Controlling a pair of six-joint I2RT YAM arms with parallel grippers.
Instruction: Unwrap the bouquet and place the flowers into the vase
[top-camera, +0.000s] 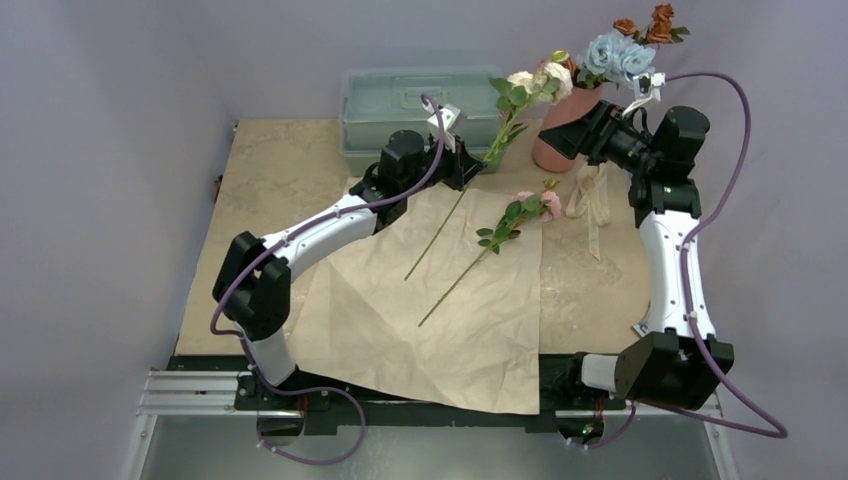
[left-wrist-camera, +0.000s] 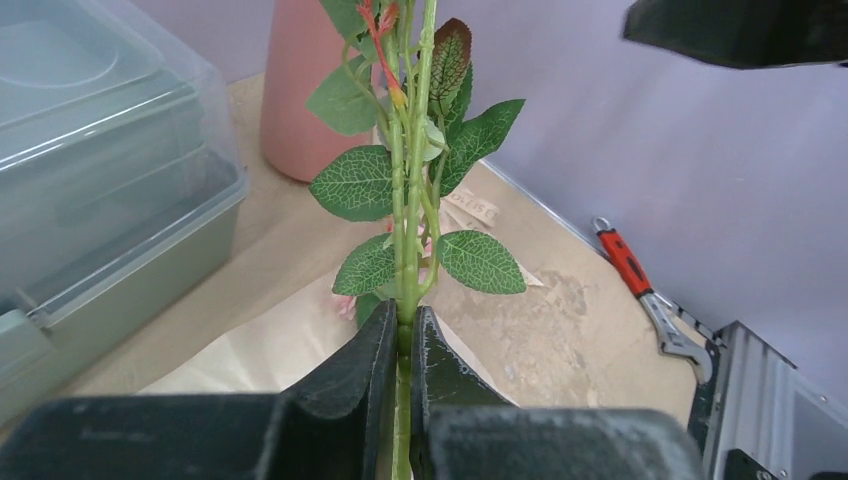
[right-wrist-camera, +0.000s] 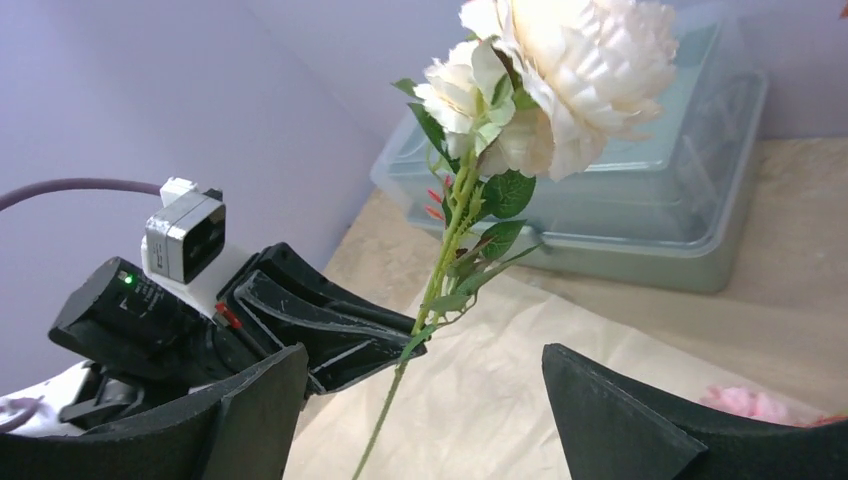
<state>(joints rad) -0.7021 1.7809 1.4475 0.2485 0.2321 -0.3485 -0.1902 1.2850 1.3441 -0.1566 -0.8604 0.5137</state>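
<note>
1. Clearly, the left gripper (left-wrist-camera: 403, 330) is clenched on the green stem of the cream flower (top-camera: 541, 80), just below the leaves. It holds the flower raised and tilted, with the blooms leaning toward the vase (top-camera: 548, 150). I cannot tell whether the lower end of the stem touches the paper (top-camera: 400, 320).
2. The right gripper (right-wrist-camera: 420, 400) is released, with its jaws wide apart. It hangs just beside the vase and faces the cream flower.
3. The vase stands upright at the back of the surface (top-camera: 260, 170), right of centre, and blue and rust flowers (top-camera: 625, 45) already stand in it.
4. A pink flower (top-camera: 522, 212) lies flat on the unfolded paper, apart from both grippers.
5. The ribbon (top-camera: 590, 195) lies on the surface near the vase. A lidded box (top-camera: 400, 105) stands behind the left gripper.
</note>
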